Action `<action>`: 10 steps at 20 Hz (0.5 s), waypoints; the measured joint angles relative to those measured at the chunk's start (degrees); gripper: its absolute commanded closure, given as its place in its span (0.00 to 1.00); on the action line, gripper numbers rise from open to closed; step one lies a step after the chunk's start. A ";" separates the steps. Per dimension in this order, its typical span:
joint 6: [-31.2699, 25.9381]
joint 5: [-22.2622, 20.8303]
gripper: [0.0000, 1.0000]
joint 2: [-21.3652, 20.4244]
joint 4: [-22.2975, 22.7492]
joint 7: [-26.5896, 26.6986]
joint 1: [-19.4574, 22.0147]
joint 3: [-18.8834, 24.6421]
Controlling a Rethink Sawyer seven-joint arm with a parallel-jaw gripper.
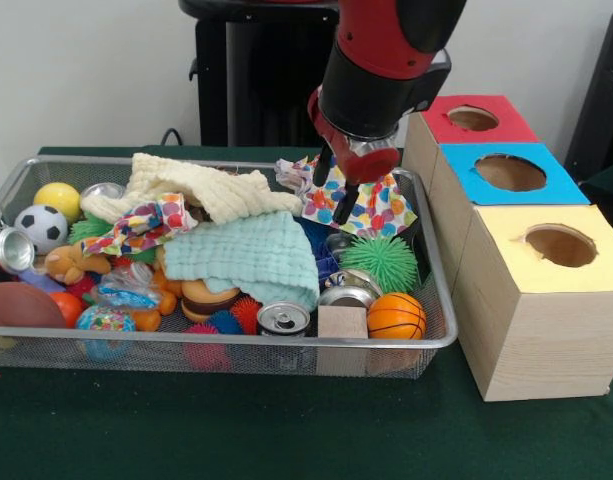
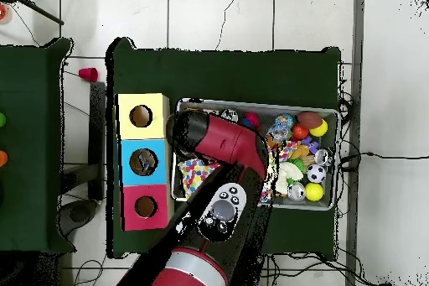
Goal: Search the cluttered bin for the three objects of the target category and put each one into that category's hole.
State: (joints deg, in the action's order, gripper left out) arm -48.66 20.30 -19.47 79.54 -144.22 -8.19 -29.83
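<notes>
The wire-mesh bin [image 1: 441,340] holds a pile of toys, cloths and cans. My gripper [image 1: 336,195] hangs over the bin's far right part and is open above a polka-dot cloth [image 1: 371,212]. A crinkly see-through bottle [image 1: 126,285] lies at the near left among the toys. Something clear [image 1: 104,190] shows at the far left, too hidden to name. The blue-topped box's hole [image 1: 510,172] is right of the bin. In the overhead view the arm [image 2: 222,144] hides the gripper. Something glinting shows inside the blue box's hole [image 2: 144,162].
A mint cloth [image 1: 251,255] and a cream cloth [image 1: 201,190] cover the bin's middle. Silver cans [image 1: 283,318] lie at the front rim, beside a wooden block [image 1: 342,322] and an orange ball [image 1: 396,315]. The red box [image 1: 473,119] and the yellow box [image 1: 558,245] flank the blue one.
</notes>
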 measured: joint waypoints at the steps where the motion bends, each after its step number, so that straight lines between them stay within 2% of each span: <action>1: 0.12 0.00 0.00 0.34 -0.68 0.00 -0.06 -0.23; 6: 1.97 -1.82 0.00 3.08 -5.79 0.00 -0.53 -2.45; 10: 4.55 -5.52 0.00 4.66 -9.14 0.00 -0.56 -4.06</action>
State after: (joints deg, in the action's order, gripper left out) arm -44.11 14.78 -14.80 70.40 -144.22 -8.75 -33.89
